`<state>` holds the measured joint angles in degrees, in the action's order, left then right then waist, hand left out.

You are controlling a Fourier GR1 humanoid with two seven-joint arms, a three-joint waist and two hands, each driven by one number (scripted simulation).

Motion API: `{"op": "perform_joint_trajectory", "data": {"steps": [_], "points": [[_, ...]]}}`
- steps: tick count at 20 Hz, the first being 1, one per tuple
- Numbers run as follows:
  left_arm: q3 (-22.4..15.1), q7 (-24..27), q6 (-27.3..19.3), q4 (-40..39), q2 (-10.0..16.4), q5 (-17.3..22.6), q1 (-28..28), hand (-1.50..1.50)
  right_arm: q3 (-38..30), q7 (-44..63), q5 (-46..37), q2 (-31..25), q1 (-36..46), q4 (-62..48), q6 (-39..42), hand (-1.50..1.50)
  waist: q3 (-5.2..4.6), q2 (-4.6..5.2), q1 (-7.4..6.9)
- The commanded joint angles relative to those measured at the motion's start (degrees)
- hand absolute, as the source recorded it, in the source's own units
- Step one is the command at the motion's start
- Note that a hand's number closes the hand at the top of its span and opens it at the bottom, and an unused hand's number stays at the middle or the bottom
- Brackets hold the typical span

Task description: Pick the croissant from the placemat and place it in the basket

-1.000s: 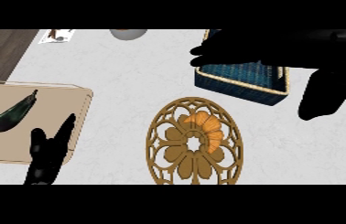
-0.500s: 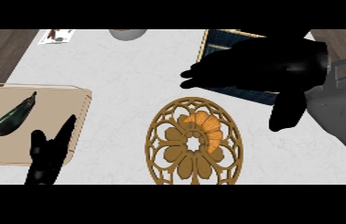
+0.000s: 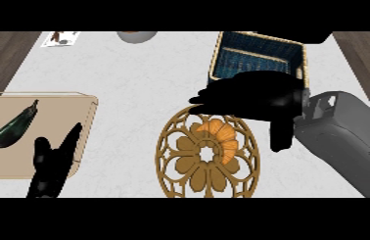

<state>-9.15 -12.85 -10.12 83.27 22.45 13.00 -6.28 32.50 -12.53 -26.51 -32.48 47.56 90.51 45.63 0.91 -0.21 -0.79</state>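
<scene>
R hand [image 3: 260, 94], fingers spread, by croissant [image 3: 222, 136] on placemat [image 3: 183, 154].

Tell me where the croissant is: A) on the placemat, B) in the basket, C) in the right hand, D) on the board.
A: the croissant lies on the placemat, at the view's lower side of the open right hand.
</scene>
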Motion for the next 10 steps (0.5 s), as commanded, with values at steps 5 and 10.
{"op": "perform_joint_trajectory", "data": {"steps": [5,10], "points": [[-2.18,-1.23,-0.27,-0.04,-3.62,-1.46,-1.84,0.0,4.12,-5.15,-9.15,3.08,-4.09,-4.51,-5.62,-1.5,-0.89,0.29,0.23],[-0.41,-1.66,2.27,-2.99,-3.27,-0.43,-0.59,0.0,5.07,-7.96,-12.73,5.62,-5.89,-7.87,-8.94,-1.5,-0.91,0.36,0.38]]}}
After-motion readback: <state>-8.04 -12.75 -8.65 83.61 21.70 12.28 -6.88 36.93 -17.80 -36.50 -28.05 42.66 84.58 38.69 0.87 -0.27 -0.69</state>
